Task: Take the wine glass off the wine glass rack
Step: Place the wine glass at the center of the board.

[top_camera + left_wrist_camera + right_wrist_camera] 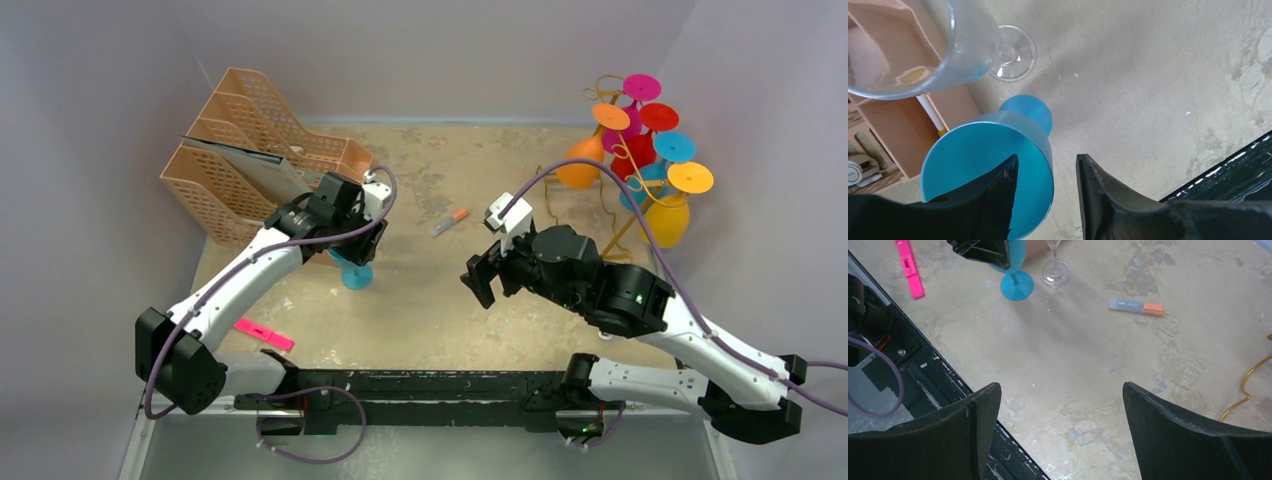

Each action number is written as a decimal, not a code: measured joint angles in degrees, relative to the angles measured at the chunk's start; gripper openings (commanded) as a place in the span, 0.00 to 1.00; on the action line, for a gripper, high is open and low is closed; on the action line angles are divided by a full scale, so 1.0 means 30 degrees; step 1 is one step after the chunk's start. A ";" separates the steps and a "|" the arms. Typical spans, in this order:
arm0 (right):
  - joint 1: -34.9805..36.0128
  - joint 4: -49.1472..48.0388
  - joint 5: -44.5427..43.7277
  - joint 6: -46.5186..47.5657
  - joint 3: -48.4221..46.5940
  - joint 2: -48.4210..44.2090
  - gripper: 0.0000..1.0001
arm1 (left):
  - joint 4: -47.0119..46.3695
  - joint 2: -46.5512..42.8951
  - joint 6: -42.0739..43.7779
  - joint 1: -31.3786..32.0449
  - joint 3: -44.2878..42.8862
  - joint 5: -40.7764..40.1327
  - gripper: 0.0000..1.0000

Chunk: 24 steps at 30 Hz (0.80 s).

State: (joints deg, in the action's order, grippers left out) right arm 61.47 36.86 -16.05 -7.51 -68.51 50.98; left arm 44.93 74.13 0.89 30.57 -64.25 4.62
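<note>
Two pincers show, and neither grips anything. The left pincer [1048, 159] is narrowly parted and straddles the bowl wall of the blue glass [355, 273]. One finger is inside the bowl and one outside, with a sliver of gap on each side in the left wrist view. The right pincer [1060, 387] is spread wide and hangs over the bare surface [440, 300] mid-table, holding nothing.

The blue glass is well apart from the rack [622, 234]. It stands upright near the organiser [240, 150], and its foot seems to rest on the surface. A clear glass [1013, 52] stands just beside it. Other coloured glasses [665, 215] hang upside down on the rack at the far right.

The glass looks already delivered, so the step in hand is probably the release.

- **Opening:** The left pincer should part a little more, so that neither finger drags on the wall.
- **Withdrawal:** It should rise straight along the glass's axis until the inner finger clears the rim, and only then move sideways.
- **Risk:** A sideways pull while the finger is inside could tip the tall, narrow-footed glass into the clear glass or the organiser.
- **Right arm:** It is best left where it is, away from the rack.
</note>
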 measured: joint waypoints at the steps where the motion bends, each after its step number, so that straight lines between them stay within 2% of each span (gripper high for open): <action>1: 0.0000 0.0007 -0.0022 0.0000 -0.0007 0.0029 0.93 | 0.0058 -0.0044 -0.0007 0.0000 -0.0168 0.0015 0.48; 13: 0.0000 0.0350 -0.0328 0.0007 -0.0204 0.0874 0.94 | 0.0277 -0.2477 -0.0605 0.0000 -0.1020 0.0007 0.64; 20: 0.0000 0.0954 -0.0714 0.0087 -0.0852 0.1370 0.97 | 0.0692 -0.4459 -0.0648 0.0000 -0.1056 -0.0066 0.79; 24: 0.0000 0.1355 -0.1763 0.0284 -0.1668 0.1683 0.98 | 0.1122 -0.5370 -0.0750 0.0000 -0.1246 -0.0138 0.82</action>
State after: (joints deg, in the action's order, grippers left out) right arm 61.47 40.93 -21.34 -6.66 -73.52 56.03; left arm 48.29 58.02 -1.37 30.57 -67.99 4.21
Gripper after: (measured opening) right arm 0.976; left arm 0.806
